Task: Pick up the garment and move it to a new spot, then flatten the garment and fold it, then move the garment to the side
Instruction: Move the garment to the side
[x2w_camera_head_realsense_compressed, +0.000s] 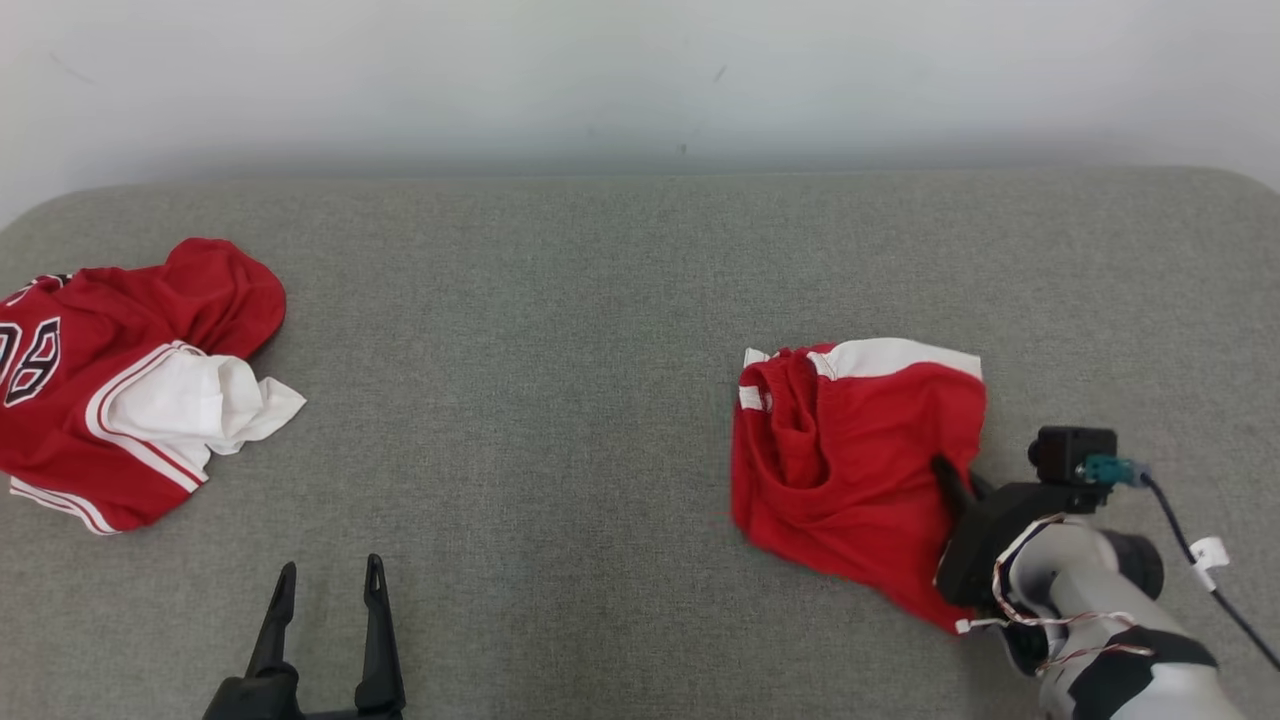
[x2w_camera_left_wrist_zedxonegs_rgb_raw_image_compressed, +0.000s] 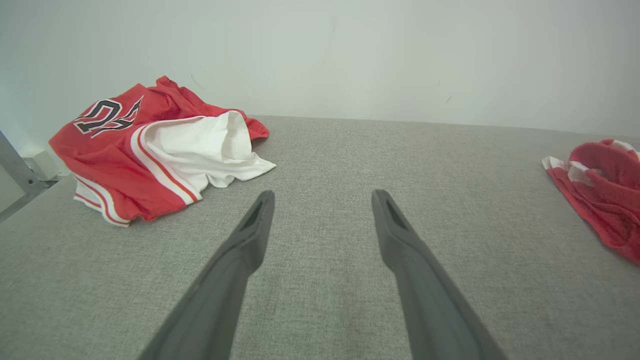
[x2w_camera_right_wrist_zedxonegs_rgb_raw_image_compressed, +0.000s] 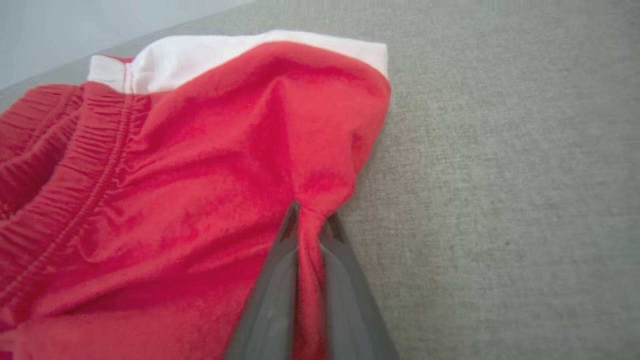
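Red garment (x2w_camera_right_wrist_zedxonegs_rgb_raw_image_compressed: 200, 175), edge pinched inside right tool (x2w_camera_right_wrist_zedxonegs_rgb_raw_image_compressed: 314, 214)

Two garments, two end effectors, one worktop.
Garments: red shorts (x2w_camera_head_realsense_compressed: 850, 450) and a numbered red-and-white jersey (x2w_camera_head_realsense_compressed: 120, 390); left end effector (x2w_camera_head_realsense_compressed: 331, 566), right end effector (x2w_camera_right_wrist_zedxonegs_rgb_raw_image_compressed: 314, 215); grey worktop (x2w_camera_head_realsense_compressed: 560, 300).

Black numerals (x2w_camera_head_realsense_compressed: 33, 362) on jersey (x2w_camera_head_realsense_compressed: 140, 320), illegible
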